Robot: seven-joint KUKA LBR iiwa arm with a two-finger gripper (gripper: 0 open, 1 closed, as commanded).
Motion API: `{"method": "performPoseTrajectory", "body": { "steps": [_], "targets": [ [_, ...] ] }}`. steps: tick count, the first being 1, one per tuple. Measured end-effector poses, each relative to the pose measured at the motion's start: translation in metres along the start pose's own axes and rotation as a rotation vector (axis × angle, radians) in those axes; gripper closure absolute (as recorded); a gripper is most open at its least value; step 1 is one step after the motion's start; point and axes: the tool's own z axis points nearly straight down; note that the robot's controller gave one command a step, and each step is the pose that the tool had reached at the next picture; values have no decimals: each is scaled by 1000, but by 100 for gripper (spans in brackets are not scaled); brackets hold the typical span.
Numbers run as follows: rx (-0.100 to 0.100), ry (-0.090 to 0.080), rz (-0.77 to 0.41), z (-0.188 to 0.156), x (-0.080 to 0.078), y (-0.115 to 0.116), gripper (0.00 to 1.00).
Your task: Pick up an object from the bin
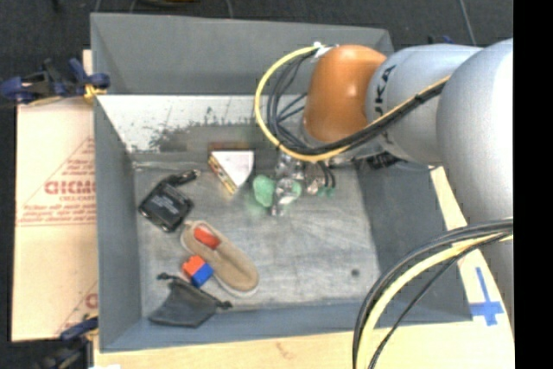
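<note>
Claw (283, 196) of mine sits low on the floor of the grey bin (380, 272), just right of a white wedge-shaped box (232, 167) with a tan side. Between that box and my claw lies a small pale green lump (262, 190). It is just beside the claw or touching it, I cannot tell which, nor whether my claw is spread or pressed together. Left of the box and slightly lower in the view lies a flat black gadget (164, 206). Below the box lies a tan slipper-like thing (232, 268) carrying a red piece (206, 236) and a blue block (200, 272). Farther down from the box, a black pouch (183, 307) lies by the near wall. My orange wrist cover (341, 91) hangs up and right of the box.
</note>
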Motion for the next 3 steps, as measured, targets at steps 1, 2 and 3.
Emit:
{"method": "performPoseTrajectory", "body": {
  "steps": [1,2,3],
  "targets": [
    [0,0,0,0,0,0,100],
    [3,25,-8,-38,10,3,100],
    [4,20,-39,-100,0,2,100]
  ]
}}
